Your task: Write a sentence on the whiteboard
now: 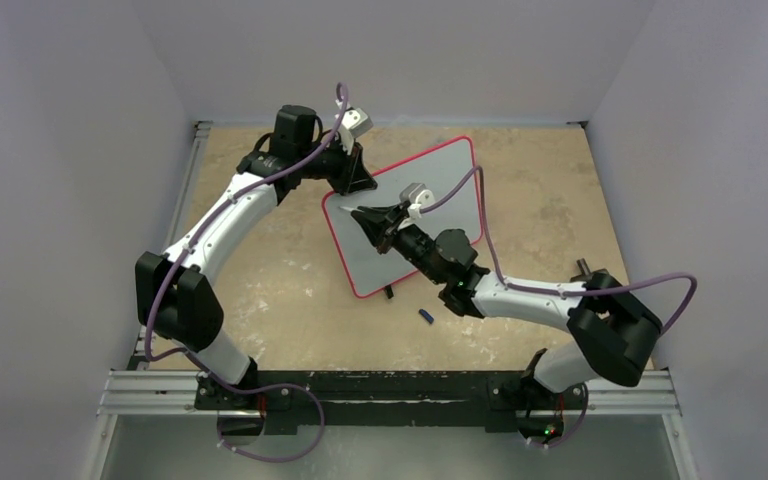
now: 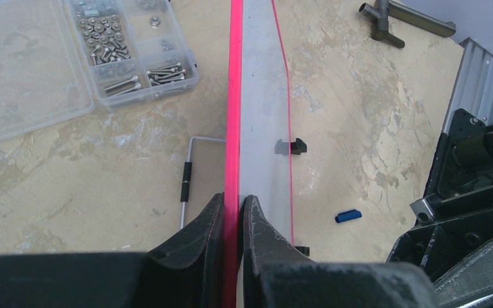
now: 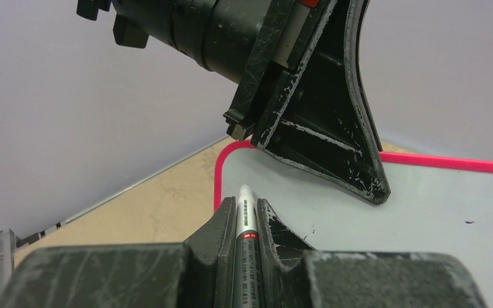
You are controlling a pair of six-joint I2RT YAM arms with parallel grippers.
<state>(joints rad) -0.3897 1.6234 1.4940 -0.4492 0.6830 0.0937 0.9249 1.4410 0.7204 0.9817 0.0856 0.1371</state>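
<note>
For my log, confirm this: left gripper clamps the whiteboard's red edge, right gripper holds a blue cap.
One error: the right gripper holds a white marker, as the right wrist view shows. The left gripper does clamp the whiteboard at its red edge.

Left pincer (image 2: 234, 200) clamped shut; right pincer (image 3: 247, 204) clamped shut, aimed at left.

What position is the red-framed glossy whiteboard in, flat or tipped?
Tipped up: the left claw pinches the whiteboard by its red rim, holding that edge off the tan table.

Whiteboard (image 1: 440, 175) held tipped up (set askew), small cylinder (image 1: 425, 317) before it
</note>
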